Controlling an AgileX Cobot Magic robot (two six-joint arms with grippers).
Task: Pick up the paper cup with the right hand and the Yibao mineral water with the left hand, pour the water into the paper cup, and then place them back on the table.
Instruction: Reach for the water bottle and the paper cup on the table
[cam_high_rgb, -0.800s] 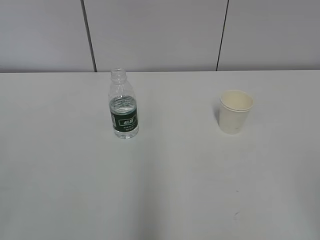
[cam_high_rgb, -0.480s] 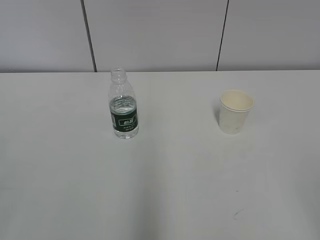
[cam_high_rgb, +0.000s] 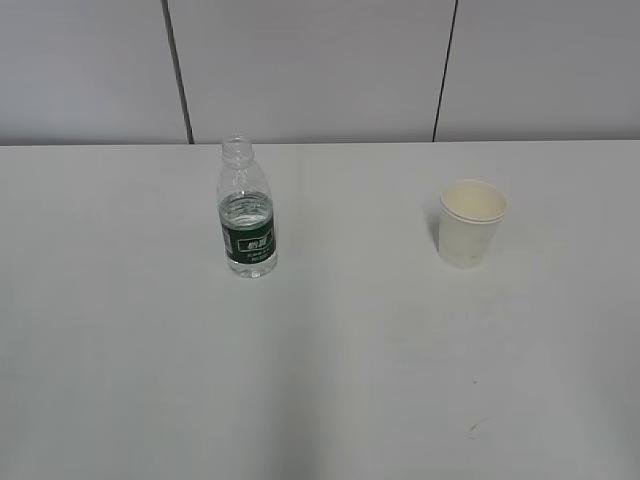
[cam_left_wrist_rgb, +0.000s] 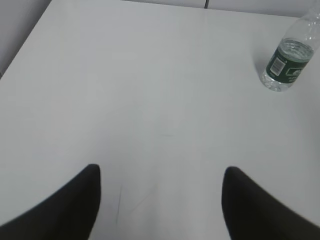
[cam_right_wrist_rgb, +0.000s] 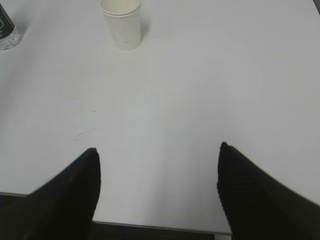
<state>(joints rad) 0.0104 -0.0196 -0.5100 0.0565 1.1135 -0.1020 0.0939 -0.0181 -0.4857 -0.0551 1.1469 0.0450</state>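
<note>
The Yibao mineral water (cam_high_rgb: 246, 212), a small clear capless bottle with a dark green label, stands upright on the white table (cam_high_rgb: 330, 360), left of centre. The cream paper cup (cam_high_rgb: 470, 222) stands upright to its right. Neither arm shows in the exterior view. In the left wrist view my left gripper (cam_left_wrist_rgb: 161, 175) is open over bare table, with the bottle (cam_left_wrist_rgb: 289, 64) far ahead at upper right. In the right wrist view my right gripper (cam_right_wrist_rgb: 157, 152) is open above the table's near edge, and the cup (cam_right_wrist_rgb: 121, 22) stands far ahead, up and to the left. Nothing is held.
A grey panelled wall (cam_high_rgb: 320, 70) rises behind the table. The table's near edge (cam_right_wrist_rgb: 155, 228) shows at the bottom of the right wrist view. The bottle's base (cam_right_wrist_rgb: 6, 31) peeks in at that view's upper left corner.
Bottle and cup have not moved. A faint shadow mark near the table's lower right has not moved either.
</note>
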